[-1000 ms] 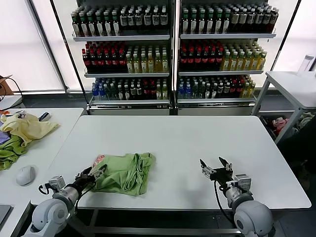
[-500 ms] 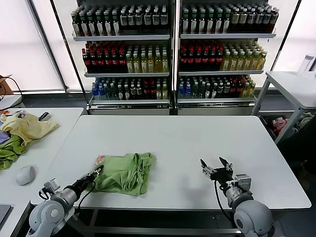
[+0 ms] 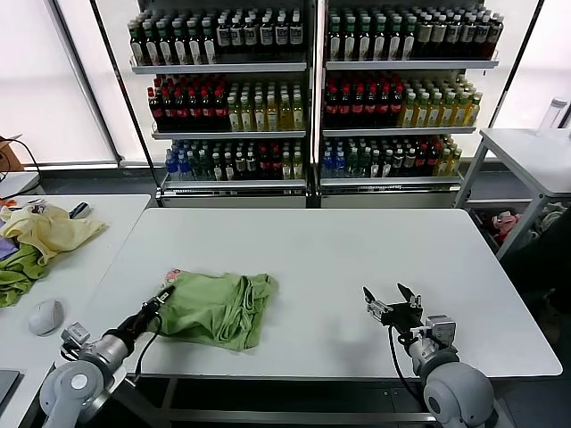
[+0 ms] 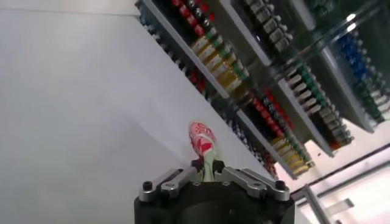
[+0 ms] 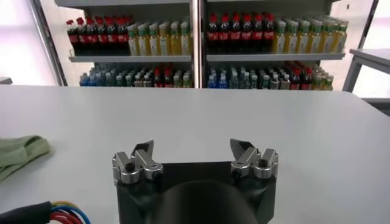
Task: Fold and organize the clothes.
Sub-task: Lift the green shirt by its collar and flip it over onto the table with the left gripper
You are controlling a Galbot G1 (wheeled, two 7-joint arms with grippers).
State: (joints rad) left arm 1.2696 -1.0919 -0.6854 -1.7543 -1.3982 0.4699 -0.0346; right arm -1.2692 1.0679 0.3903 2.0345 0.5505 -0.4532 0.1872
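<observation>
Soft green fabric is pinched in the left pincer [image 3: 162, 298], which grips the polo shirt [image 3: 217, 308] by its near-left edge; the shirt lies crumpled on the white worktop [image 3: 357, 259]. Well apart, the right pincer [image 3: 393, 308] hovers, spread wide.

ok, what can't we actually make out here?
- Polo shirt, head view: collar and buttons buried in its own folds.
- Left hand, left wrist view: shut on a shirt edge; the hand's body covers the rest of the shirt.
- Right wrist view: the frame edge cuts the shirt; right hand idle.
</observation>
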